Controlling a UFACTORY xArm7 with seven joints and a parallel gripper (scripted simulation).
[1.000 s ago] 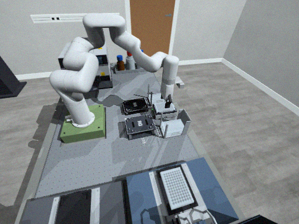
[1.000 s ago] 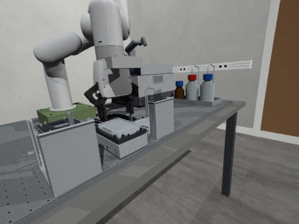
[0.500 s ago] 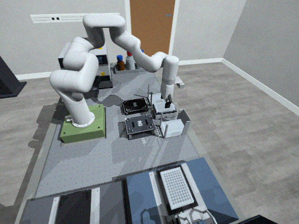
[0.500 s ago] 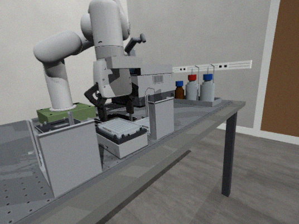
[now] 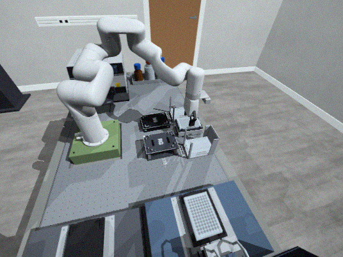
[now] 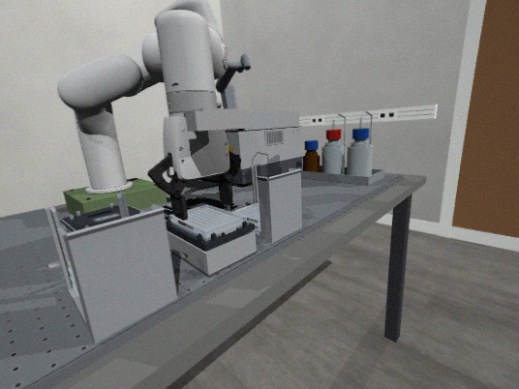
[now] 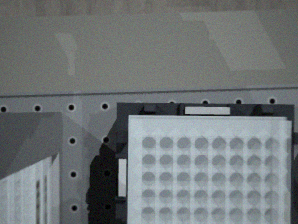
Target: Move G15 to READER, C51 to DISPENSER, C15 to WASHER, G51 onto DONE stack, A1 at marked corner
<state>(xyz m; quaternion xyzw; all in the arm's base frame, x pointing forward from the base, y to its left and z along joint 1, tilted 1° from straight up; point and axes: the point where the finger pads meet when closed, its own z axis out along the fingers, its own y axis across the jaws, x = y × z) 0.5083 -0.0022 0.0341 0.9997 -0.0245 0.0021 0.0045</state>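
Observation:
A white well plate (image 5: 185, 122) (image 6: 213, 220) (image 7: 210, 165) lies flat on the black nest of a low white instrument (image 6: 218, 252) between two stack racks. My gripper (image 5: 192, 123) (image 6: 203, 203) is open and low over this plate, with one black finger on each side of it; whether the fingers touch it I cannot tell. The wrist view shows the plate from above, and the fingers do not show there. Another white plate (image 5: 202, 215) lies on a blue instrument at the front. A white plate stack (image 5: 198, 147) (image 7: 30, 190) sits in the nearer rack (image 5: 214, 135) (image 6: 121, 261).
The second rack (image 6: 281, 203) stands just behind the instrument. The black nest N6 (image 5: 155, 123) and the nest RG (image 5: 160, 142) lie to the left. The front left holds an empty black nest (image 5: 84, 236). A grey instrument (image 6: 271, 140) and bottles (image 5: 138, 71) (image 6: 334, 152) stand at the back.

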